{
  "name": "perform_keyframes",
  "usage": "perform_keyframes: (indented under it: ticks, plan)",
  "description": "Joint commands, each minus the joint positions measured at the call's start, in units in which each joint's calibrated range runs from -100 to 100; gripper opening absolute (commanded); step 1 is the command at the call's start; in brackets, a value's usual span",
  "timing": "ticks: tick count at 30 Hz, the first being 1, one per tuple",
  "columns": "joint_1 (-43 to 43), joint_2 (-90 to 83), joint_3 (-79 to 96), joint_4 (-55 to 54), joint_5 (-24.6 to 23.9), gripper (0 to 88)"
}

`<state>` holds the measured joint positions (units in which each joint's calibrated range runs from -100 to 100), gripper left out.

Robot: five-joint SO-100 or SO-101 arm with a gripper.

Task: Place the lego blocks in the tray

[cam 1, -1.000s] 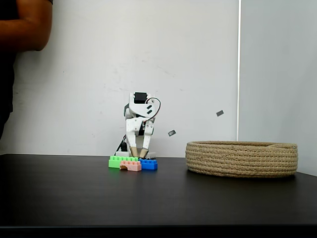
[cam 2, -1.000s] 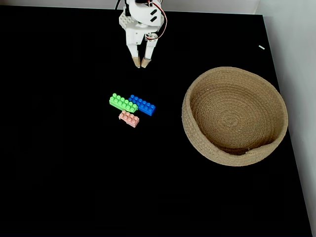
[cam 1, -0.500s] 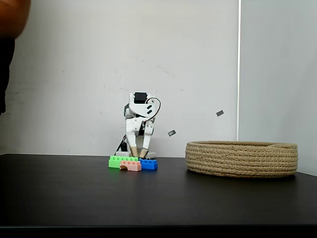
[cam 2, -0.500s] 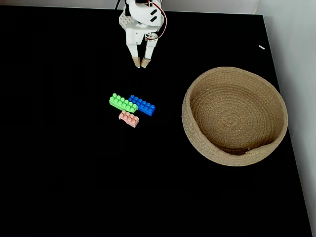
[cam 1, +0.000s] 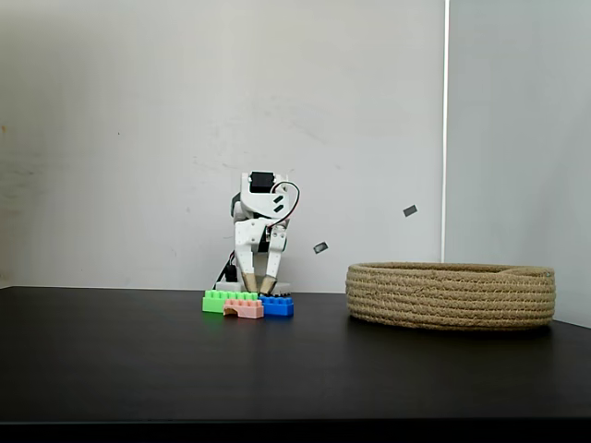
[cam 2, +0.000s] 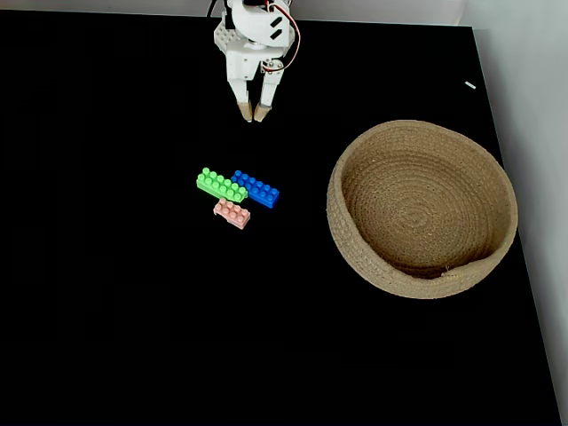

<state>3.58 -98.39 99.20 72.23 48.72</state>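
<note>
Three lego blocks lie together on the black table: a long green one (cam 2: 221, 185), a blue one (cam 2: 256, 189) touching it on the right, and a pink one (cam 2: 232, 213) just in front. From the side they read green (cam 1: 224, 300), pink (cam 1: 244, 308), blue (cam 1: 277, 305). The tray (cam 2: 334, 202), a round coiled-rope basket, stands to their right (cam 1: 451, 295) with nothing in it. My gripper (cam 2: 253, 114) points down near the table's back edge, behind the blocks and apart from them (cam 1: 258, 284). Its tan fingertips (cam 2: 244, 112) sit close together, holding nothing.
The white arm base stands at the back edge against a white wall. The black table (cam 2: 106, 311) stretches wide to the left and front. The tray sits close to the table's right edge (cam 2: 532, 293).
A person's arm at the upper left of the side view has drawn out of the picture. The arm, blocks and tray have not moved.
</note>
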Motion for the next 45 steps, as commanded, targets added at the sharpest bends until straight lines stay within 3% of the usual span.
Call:
perform_keyframes:
  ticks: [1, 30, 33, 45]
  plan:
    - [-0.29, -0.41, 0.80, 0.28, -0.10, 2.4]
    - [-0.04, -0.24, 0.80, 0.45, 1.71, 0.8]
    - [-0.37, -0.41, 0.80, 0.45, -0.05, 1.6]
    - [0.46, -0.41, 0.80, 0.45, 0.34, 0.0]
